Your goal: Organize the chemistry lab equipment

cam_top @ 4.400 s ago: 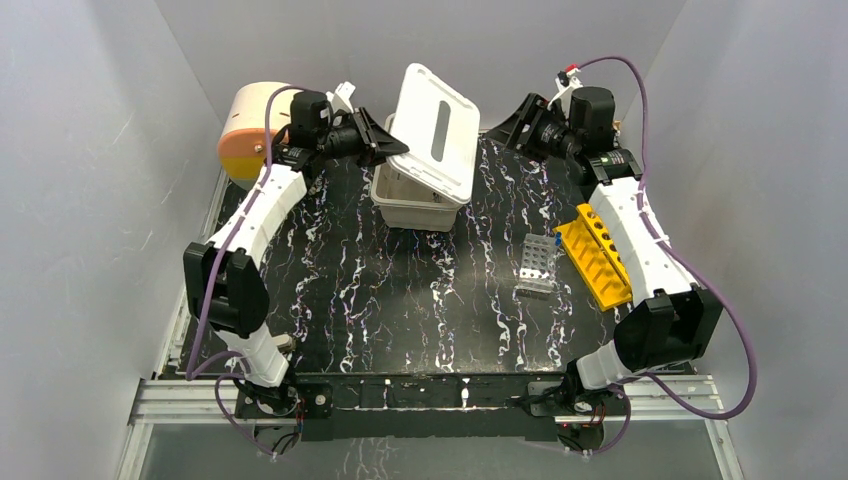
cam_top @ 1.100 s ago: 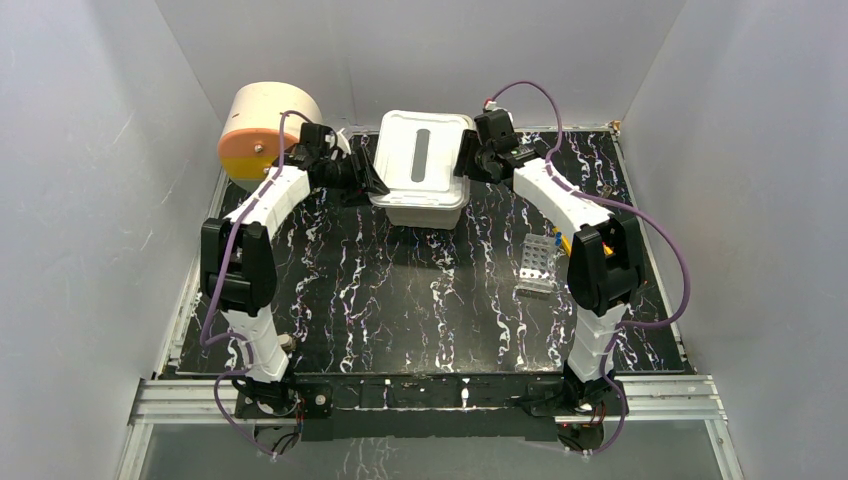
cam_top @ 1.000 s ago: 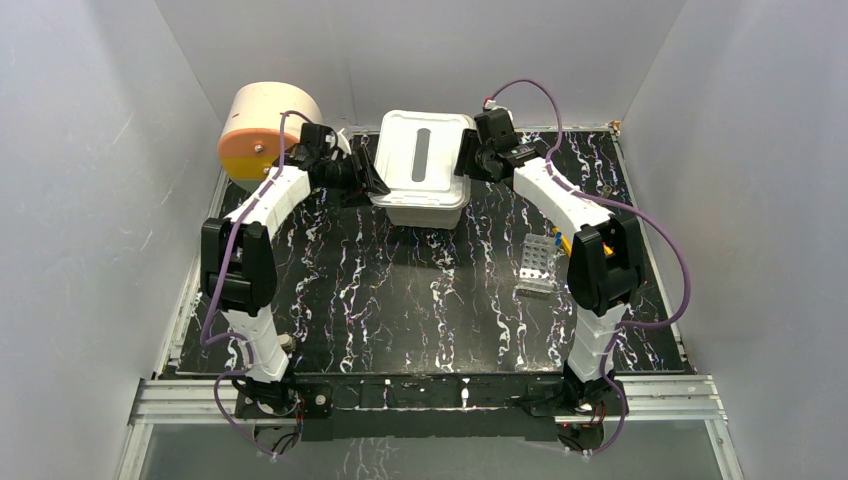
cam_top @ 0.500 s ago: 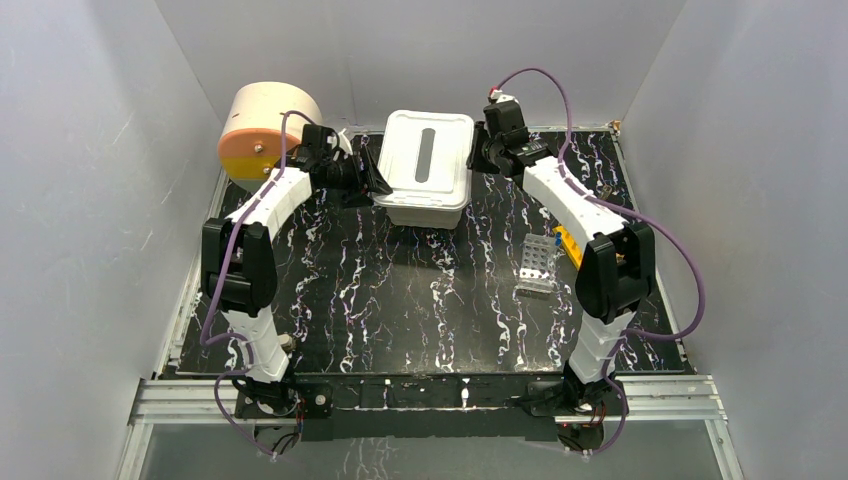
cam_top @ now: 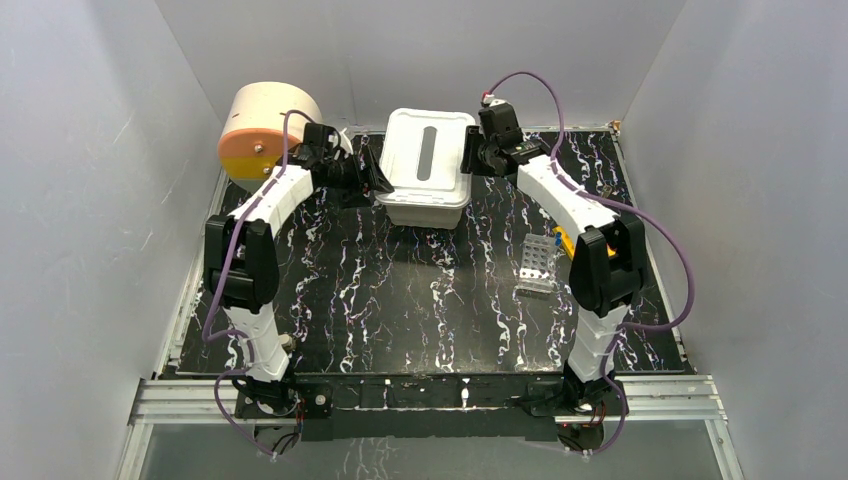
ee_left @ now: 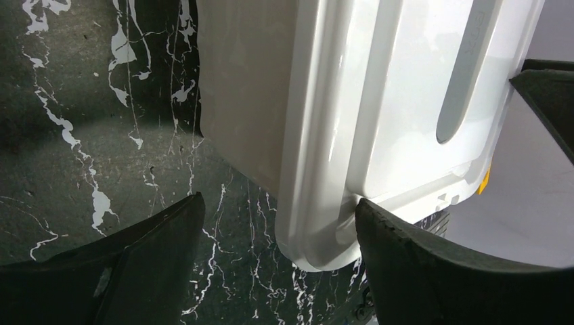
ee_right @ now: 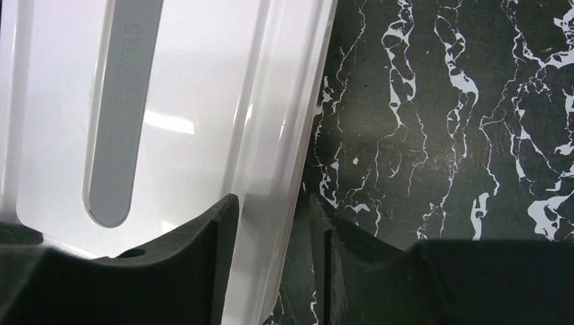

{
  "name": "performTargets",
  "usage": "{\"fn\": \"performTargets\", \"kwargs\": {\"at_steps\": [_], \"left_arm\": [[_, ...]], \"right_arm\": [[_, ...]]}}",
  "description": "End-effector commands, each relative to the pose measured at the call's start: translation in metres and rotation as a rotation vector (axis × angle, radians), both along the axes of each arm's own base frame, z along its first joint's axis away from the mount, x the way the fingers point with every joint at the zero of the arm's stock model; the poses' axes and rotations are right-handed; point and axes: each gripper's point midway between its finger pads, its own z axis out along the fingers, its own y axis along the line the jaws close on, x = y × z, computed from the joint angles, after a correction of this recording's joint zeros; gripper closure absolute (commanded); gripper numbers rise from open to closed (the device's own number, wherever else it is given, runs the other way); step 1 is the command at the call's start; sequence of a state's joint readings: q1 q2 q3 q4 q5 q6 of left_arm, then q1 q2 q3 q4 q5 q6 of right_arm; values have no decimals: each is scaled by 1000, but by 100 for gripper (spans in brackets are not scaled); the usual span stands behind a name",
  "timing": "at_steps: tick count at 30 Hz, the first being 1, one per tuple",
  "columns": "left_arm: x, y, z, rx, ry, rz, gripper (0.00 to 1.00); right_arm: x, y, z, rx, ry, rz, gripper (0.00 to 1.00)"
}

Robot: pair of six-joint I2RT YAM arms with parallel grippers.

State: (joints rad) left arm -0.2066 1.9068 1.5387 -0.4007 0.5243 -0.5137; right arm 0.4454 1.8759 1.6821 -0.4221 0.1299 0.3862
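As the overhead view shows, white lidded box sits far-centre on bench, left jaws at its left side, right jaws at its right; grey holed metal rack lies right of centre, yellow tube rack just beyond, mostly hidden by right arm. Left wrist: jaws wide apart, straddling a corner of the lid. Right wrist: jaws narrowly apart about lid rim; whether they grip, cannot tell

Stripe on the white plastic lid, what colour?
The long stripe is grey; clearest in right wrist view.
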Motion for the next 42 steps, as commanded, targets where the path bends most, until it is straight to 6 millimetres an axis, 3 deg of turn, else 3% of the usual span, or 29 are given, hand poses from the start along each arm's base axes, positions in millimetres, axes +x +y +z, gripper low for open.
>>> {"fn": "performTargets", "kwargs": {"at_steps": [1, 11, 17, 25, 29, 35, 42], "left_arm": [[3, 4, -5, 44, 12, 3, 20], [15, 6, -4, 70, -8, 18, 17], [21, 6, 14, 64, -51, 22, 11], [25, -1, 68, 10, -165, 1, 8], [26, 2, 65, 33, -173, 2, 6], [28, 8, 39, 80, -115, 24, 6], [24, 15, 12, 127, -44, 42, 9]], "right_arm": [[14, -9, 3, -41, -22, -40, 53], [23, -23, -20, -101, 26, -138, 64], [15, -31, -37, -101, 89, -208, 71], [18, -27, -10, 60, 52, -186, 80], [23, -23, -6, 98, 53, -156, 74], [27, -25, -24, 61, 122, -171, 50], [27, -22, -35, 41, 141, -128, 41]]}}
